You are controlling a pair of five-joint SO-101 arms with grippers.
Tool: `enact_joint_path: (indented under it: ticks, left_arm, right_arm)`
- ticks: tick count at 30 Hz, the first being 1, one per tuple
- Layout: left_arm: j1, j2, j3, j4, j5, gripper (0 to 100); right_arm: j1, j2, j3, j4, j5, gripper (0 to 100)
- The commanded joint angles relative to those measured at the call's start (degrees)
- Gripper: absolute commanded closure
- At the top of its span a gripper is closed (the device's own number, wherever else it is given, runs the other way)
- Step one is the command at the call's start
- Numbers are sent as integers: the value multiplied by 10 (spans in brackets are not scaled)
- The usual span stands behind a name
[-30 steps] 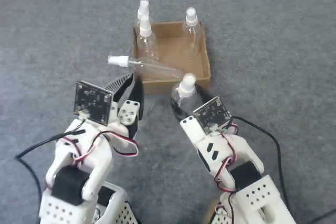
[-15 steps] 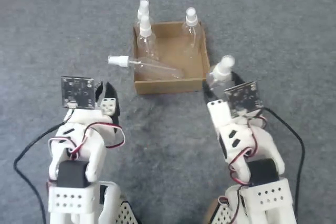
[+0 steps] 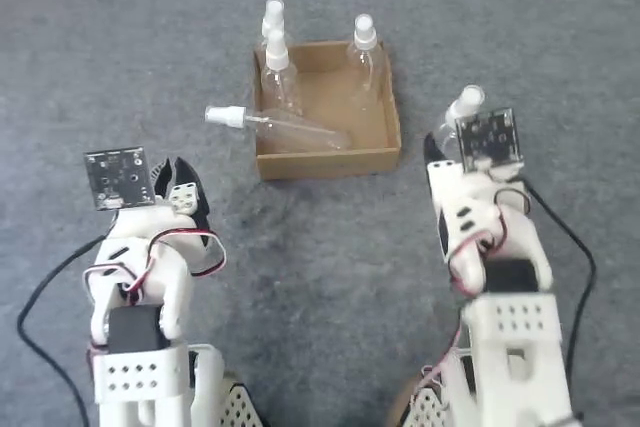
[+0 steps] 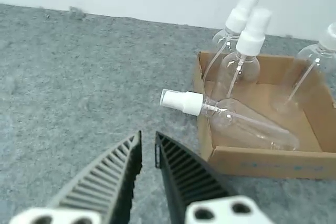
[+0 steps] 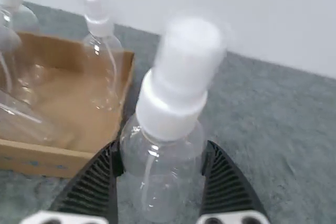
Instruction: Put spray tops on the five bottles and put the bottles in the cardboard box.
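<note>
Right wrist view: right fingers (image 5: 89, 187) pinch an upright bottle (image 5: 163, 169), spray top (image 5: 184, 72) up; left fingers (image 4: 115, 171) nearly together.

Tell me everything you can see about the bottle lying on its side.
The bottle is clear and plastic-looking, with a white spray top fitted and a thin tube inside. It lies on its side, with its body in the box, its neck resting on a side wall and its top sticking out past it.
</note>
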Motion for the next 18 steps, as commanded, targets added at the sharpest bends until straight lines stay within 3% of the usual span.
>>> enact_joint_path:
  ticks: [1, 5, 18]
  left_arm:
    - [-1, -9, -7, -18, 4, 957]
    - [-1, -9, -7, -18, 4, 957]
    - [-1, -9, -7, -18, 4, 957]
  right_arm:
    - [22, 102, -44, -100, -16, 992]
    - [28, 197, -55, -182, -18, 992]
    - [62, 396, -155, -232, -59, 992]
